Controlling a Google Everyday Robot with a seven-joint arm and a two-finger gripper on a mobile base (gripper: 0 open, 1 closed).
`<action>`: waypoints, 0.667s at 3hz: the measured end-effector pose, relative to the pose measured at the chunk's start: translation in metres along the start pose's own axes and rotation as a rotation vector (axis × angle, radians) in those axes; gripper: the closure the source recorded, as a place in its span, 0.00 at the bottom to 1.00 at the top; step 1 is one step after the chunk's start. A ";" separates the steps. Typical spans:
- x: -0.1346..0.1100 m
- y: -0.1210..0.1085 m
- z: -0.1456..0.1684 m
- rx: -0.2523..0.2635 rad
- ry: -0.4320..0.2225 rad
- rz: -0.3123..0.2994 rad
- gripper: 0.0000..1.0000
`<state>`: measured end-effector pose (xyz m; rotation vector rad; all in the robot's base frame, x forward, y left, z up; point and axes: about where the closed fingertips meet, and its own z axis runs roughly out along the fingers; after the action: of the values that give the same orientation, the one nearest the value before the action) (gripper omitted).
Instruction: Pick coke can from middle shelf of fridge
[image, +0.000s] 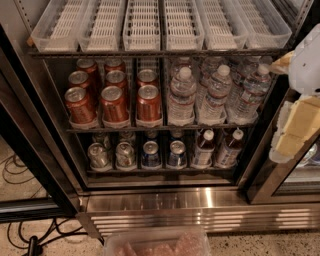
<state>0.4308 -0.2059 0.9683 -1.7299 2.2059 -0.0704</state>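
Note:
Several red coke cans (114, 104) stand in three lanes on the left half of the middle shelf (165, 128) of the open fridge (200, 210). The front row holds three cans with silver tops. My gripper (299, 107), white with pale yellow parts, hangs at the right edge of the view, in front of the fridge's right frame. It is well to the right of the cans, at about their height, and touches none of them.
Clear water bottles (182, 97) fill the right half of the middle shelf. White slotted lanes (150, 25) lie on the shelf above. Silver and blue cans (125, 154) and small bottles (202, 149) stand below. Cables (20, 175) lie on the floor at left. A pinkish tray (157, 245) shows at the bottom.

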 end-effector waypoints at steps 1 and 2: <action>-0.023 0.032 0.018 -0.016 -0.069 -0.050 0.00; -0.060 0.066 0.048 -0.051 -0.150 -0.136 0.00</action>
<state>0.3950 -0.1241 0.9204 -1.8471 1.9994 0.0815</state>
